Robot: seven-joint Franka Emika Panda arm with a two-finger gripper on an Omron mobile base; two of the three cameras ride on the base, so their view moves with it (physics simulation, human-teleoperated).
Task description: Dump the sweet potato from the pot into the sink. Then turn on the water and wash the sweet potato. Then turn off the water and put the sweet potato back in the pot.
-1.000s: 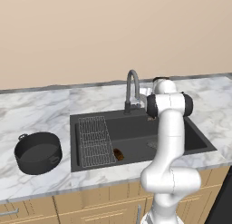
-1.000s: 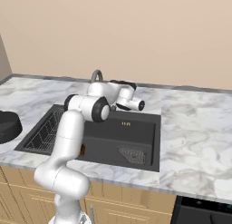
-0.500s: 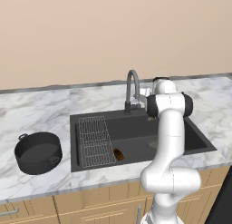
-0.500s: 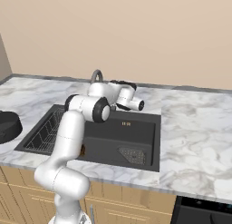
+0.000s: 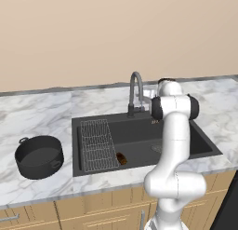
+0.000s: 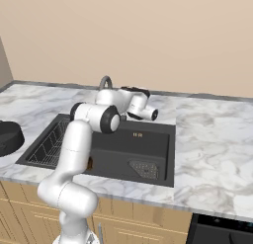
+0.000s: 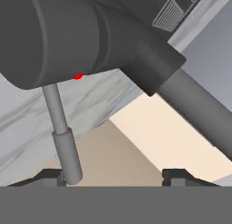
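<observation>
- The white arm reaches over the back of the large rectangular dark grey recessed sink [image 5: 186, 131], its two-finger gripper [image 7: 113, 175] up close against the curved grey gooseneck faucet [image 5: 135, 87]
- From the hand camera, the two dark fingertips [image 7: 174, 175] stand well apart at the bottom, jaws spread, released, the end of the faucet's lever handle between them
- The faucet's thick grey body [image 7: 81, 32] looms right in front, and its thin grey lever handle [image 7: 63, 141] hangs down just beside the left-hand tip in that view; whether the tip touches it I cannot tell
- A small red mark [image 7: 78, 76] sits on the faucet body where the lever meets it
- Down in the basin, the small oblong reddish-brown sweet potato [image 5: 121, 158] lies on the sink floor just beside the front right corner of the wire grid rack [image 5: 96, 144]
- The drain strainer [image 6: 143, 168] lies on the other side of the basin floor, well apart from it
- The round, nearly black shallow pot [image 5: 39, 156] with loop handles stands upright on the marble counter [image 5: 42, 112] left of the sink
</observation>
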